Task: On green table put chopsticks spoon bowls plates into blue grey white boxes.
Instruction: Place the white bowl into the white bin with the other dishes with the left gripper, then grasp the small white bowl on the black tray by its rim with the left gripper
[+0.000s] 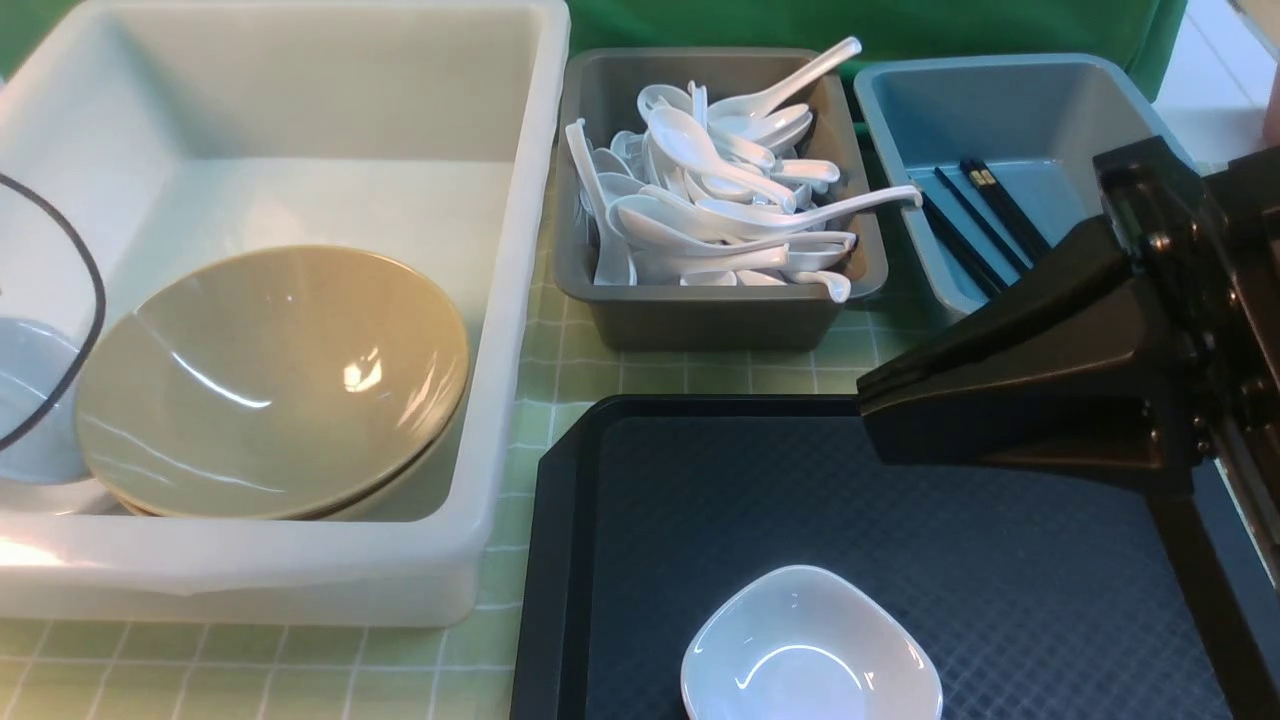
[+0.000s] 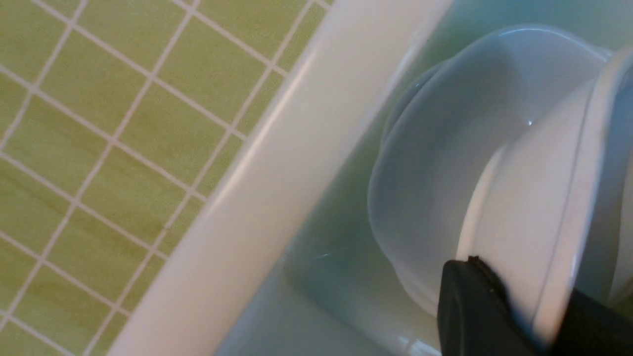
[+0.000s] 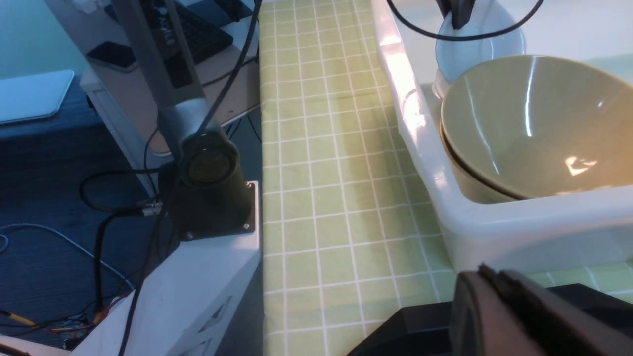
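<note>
My left gripper is shut on the rim of a white dish, held on edge inside the white box against a pale bowl. The right wrist view shows this gripper over that pale bowl. Two stacked olive bowls lie in the white box. My right gripper is shut and empty above the dark tray, as its own view also shows. A small white dish sits on the tray. White spoons fill the grey box. Black chopsticks lie in the blue box.
The green checked cloth shows between the boxes and the tray. A black cable loops over the white box's left side. In the right wrist view the table's left edge drops to the left arm's base and floor cables.
</note>
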Tool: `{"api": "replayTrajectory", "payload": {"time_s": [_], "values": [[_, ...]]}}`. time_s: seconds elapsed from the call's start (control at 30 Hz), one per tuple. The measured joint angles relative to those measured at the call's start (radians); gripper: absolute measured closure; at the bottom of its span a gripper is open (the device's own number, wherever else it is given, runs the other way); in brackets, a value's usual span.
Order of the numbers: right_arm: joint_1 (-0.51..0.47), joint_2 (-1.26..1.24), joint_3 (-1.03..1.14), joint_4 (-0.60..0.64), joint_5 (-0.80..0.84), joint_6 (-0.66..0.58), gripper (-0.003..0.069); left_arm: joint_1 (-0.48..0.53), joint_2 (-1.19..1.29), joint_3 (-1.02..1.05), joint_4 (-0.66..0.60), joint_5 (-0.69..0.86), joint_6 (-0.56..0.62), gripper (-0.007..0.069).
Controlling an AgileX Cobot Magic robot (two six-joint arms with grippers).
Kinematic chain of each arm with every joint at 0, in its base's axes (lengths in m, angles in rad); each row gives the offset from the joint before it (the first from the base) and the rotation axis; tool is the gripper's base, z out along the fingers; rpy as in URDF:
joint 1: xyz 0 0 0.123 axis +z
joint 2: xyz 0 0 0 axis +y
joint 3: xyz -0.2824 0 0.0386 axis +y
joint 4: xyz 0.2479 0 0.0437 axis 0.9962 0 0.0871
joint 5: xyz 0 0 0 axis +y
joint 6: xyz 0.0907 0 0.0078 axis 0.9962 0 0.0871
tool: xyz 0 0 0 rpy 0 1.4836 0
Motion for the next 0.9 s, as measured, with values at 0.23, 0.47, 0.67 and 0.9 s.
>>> {"api": "replayTrajectory", "payload": {"time_s": [0.23,0.47,0.67,0.9], "values": [[0.000,0.000,0.000,0.000,0.000,0.000,0.0632,0.000,0.034,0.000,0.007,0.008,-0.061,0.0603],[0.000,0.000,0.000,0.000,0.000,0.000,0.0622,0.000,0.035,0.000,0.038,0.037,-0.117,0.0470],[0.000,0.000,0.000,0.000,0.000,0.001,0.0617,0.000,0.035,-0.017,0.050,0.076,-0.125,0.0281],[0.000,-0.001,0.000,-0.029,-0.001,0.006,0.0612,-0.005,-0.001,-0.184,0.040,0.184,-0.096,0.0116]]}}
